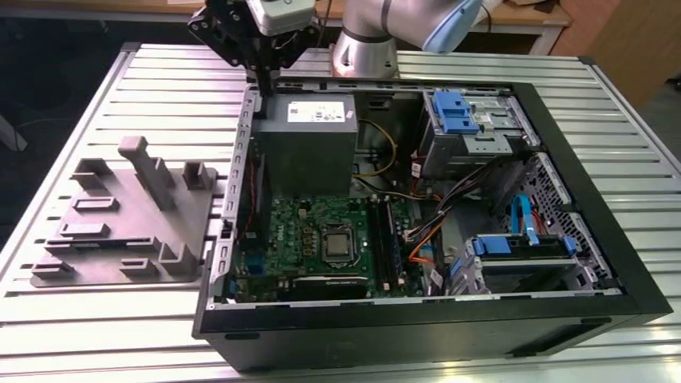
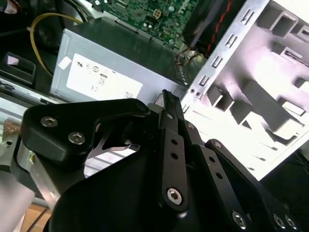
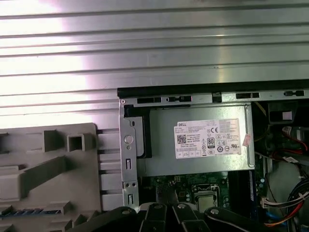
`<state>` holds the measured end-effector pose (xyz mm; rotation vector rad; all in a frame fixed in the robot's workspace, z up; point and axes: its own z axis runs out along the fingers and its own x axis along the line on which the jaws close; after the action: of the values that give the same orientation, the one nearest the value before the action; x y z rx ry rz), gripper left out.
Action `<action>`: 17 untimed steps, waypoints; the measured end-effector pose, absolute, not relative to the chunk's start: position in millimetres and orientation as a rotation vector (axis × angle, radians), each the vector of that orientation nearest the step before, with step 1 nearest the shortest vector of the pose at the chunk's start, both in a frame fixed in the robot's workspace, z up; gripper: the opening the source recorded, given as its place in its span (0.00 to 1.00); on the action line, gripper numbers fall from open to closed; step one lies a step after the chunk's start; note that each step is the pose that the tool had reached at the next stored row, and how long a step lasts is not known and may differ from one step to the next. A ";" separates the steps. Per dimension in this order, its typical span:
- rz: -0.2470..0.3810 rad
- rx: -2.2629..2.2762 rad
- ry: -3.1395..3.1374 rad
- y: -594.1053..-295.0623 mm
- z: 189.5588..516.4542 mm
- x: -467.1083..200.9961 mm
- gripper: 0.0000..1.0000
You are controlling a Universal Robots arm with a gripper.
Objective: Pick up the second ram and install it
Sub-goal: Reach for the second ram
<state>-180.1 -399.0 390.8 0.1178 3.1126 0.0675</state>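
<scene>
Hand high over far corner of computer case, above power supply. Fingers pressed together; no ram is pinched between them. Grey tray on counter beside case.

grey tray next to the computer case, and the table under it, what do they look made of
The tray is probably moulded plastic: matte grey, with blocks and pegs that look formed in one piece. The table is likely aluminium: silvery ribbed slats that throw bright reflections in the first wrist view.
</scene>
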 end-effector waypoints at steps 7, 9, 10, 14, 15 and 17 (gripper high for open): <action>0.068 0.118 3.112 -398.9 390.0 -191.8 0.10; 0.068 0.118 3.112 -398.9 389.8 -193.6 0.10; 0.067 0.118 3.113 -398.9 389.8 -194.5 0.10; 0.068 0.118 3.112 -399.0 389.3 -199.6 0.10; 0.068 0.118 3.113 -398.9 389.2 -201.2 0.10; 0.067 0.118 3.113 -398.9 388.8 -204.9 0.10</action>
<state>-204.9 -398.9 388.8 0.1181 3.1125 0.0674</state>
